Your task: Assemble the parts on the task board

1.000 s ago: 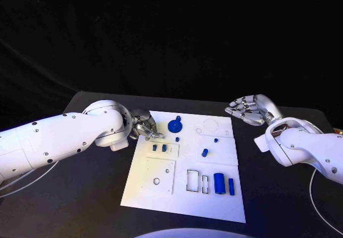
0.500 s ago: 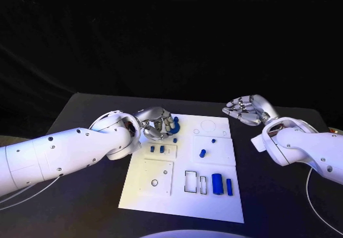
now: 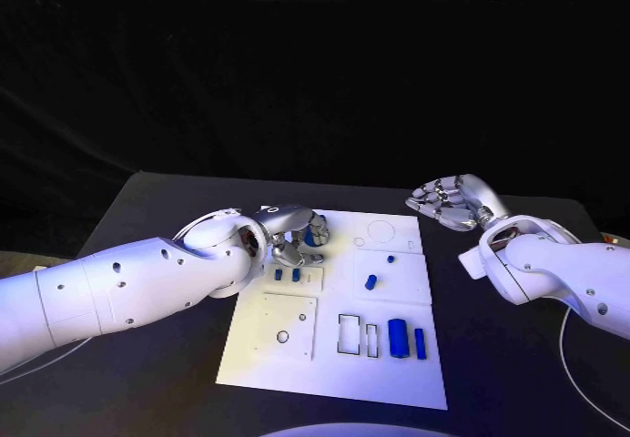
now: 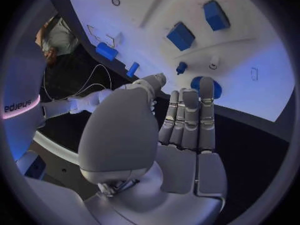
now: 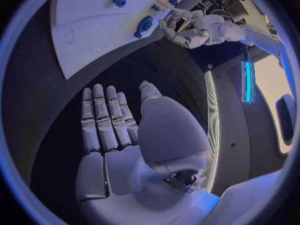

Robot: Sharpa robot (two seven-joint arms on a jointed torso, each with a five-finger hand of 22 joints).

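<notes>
Left hand, fingers straight and together, empty, hovers at the disc on the far left corner of the board. Right hand hangs spread and empty off the board's far right corner. Risk: a flat approach may nudge the disc aside rather than grip it

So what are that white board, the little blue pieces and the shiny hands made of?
The board looks like matte white plastic or painted sheet: flat, even, with no glare and clean cut-outs. The blue pieces seem to be moulded plastic, with uniform colour and a slight sheen. The left hand and right hand look like brushed metal or metallic-coated plastic, silvery with soft highlights; I can't tell which.
</notes>
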